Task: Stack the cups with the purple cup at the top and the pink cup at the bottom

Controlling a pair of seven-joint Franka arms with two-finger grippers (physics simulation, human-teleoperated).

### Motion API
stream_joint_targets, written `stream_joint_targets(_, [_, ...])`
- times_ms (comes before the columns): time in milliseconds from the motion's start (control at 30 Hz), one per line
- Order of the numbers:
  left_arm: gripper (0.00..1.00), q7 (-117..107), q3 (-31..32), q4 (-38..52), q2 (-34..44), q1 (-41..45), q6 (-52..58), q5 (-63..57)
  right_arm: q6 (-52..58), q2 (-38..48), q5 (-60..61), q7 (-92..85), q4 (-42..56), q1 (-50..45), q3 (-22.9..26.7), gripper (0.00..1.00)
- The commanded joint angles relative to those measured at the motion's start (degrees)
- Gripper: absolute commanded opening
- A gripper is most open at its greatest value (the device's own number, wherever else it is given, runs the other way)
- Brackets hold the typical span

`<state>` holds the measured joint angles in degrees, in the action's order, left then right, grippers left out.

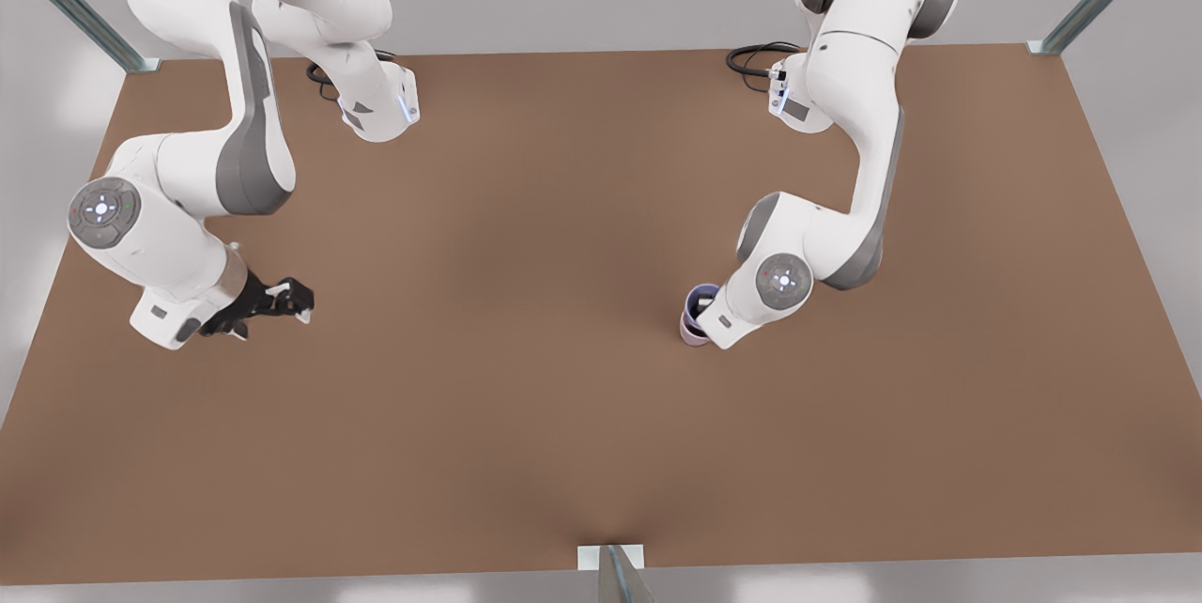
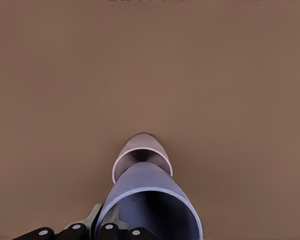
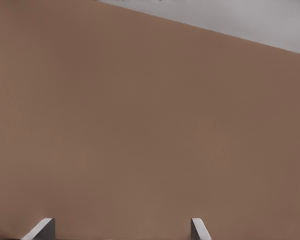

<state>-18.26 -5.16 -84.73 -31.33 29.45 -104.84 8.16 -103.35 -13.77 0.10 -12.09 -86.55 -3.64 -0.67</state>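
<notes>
1. The brown table is carrying everything, and the pink cup is standing on it at the front view's right of centre; every place below is given from that cup.
2. The left arm is bending down from behind the pink cup, and its white wrist is covering the side of the cup that faces the front view's right.
3. The right arm is waiting well apart from the pink cup, far toward the front view's left.
4. The right gripper is hanging over bare table, well away from the pink cup and pointing toward it. In the right wrist view its pale fingertips are standing spread wide with nothing between them.
5. The left gripper is sitting right against the rim of the purple cup, directly above the pink cup. The pictures are not showing whether it is pinching that rim or is loose of it.
6. The purple cup is sitting over the mouth of the pink cup, mouth upward, its base down at the pink rim. How deep it is going into the pink cup cannot be told.
</notes>
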Motion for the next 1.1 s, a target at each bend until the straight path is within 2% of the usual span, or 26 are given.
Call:
stream_joint_targets(0, [0.21, -14.2, 0.0, -0.7, 0.0, 0.0, -4.6, 0.1, 3.9, 0.2, -0.3, -7.5, 0.8, 0.0, 0.2, 1.00])
stream_joint_targets(33, [0.21, -14.4, 0.0, -1.1, 0.0, 0.0, -5.8, 0.3, 6.4, 0.5, -0.3, 6.8, 0.9, -0.4, 0.1, 1.00])
stream_joint_targets(67, [0.21, -14.3, 0.1, -1.4, 0.0, 0.0, -5.9, 0.3, 6.4, 0.4, -0.2, 12.9, 0.9, -0.5, 0.0, 1.00])
stream_joint_targets(167, [0.21, -14.2, 0.1, -2.5, -0.1, 0.0, -6.0, 0.3, 6.5, 0.2, 0.2, 18.3, 0.8, 0.2, 0.1, 1.00])
stream_joint_targets(367, [0.21, -14.2, 0.1, -4.3, -0.8, 0.0, -8.2, 0.0, 5.7, -0.2, 0.4, 18.2, 1.1, 0.0, 0.0, 1.00])
stream_joint_targets(433, [1.00, -14.1, 0.1, -4.3, -1.1, 0.0, -8.5, -0.2, 5.5, -0.1, 2.4, 17.4, 1.2, 0.0, 0.1, 1.00])
stream_joint_targets(667, [1.00, -14.1, 0.0, -4.6, -0.3, -0.3, -7.6, -0.3, 5.5, -0.3, 3.9, 16.3, 1.2, -0.1, -0.1, 1.00])
stream_joint_targets(733, [1.00, -14.0, 0.0, -4.6, 2.2, -1.1, -6.1, -0.4, 5.4, -0.8, 3.9, 16.4, 2.4, -0.5, -0.5, 1.00])
stream_joint_targets(800, [1.00, -10.2, -0.7, -4.0, 5.8, -2.5, -1.2, -0.5, 5.4, -1.3, 3.9, 16.2, 2.4, -0.4, -0.5, 1.00])
stream_joint_targets(867, [1.00, 7.8, -7.2, -3.7, 11.2, -3.6, 6.1, -1.9, 5.4, -1.3, 3.9, 16.2, 2.7, -0.4, -0.4, 1.00])
stream_joint_targets(933, [1.00, 22.1, -8.3, 2.6, 12.6, -6.9, 17.9, -9.3, 5.5, -1.3, 3.9, 16.2, 2.7, -0.2, -0.4, 1.00])
stream_joint_targets(967, [1.00, 28.3, -8.1, 2.9, 14.7, -6.9, 19.8, -13.4, 5.4, -1.3, 3.9, 16.4, 2.7, -0.4, -0.5, 1.00])
stream_joint_targets(1067, [1.00, 28.1, -8.2, 2.9, 17.3, -8.0, 20.6, -11.8, 5.8, -1.3, 3.8, 16.4, 2.7, -0.2, -0.4, 1.00])
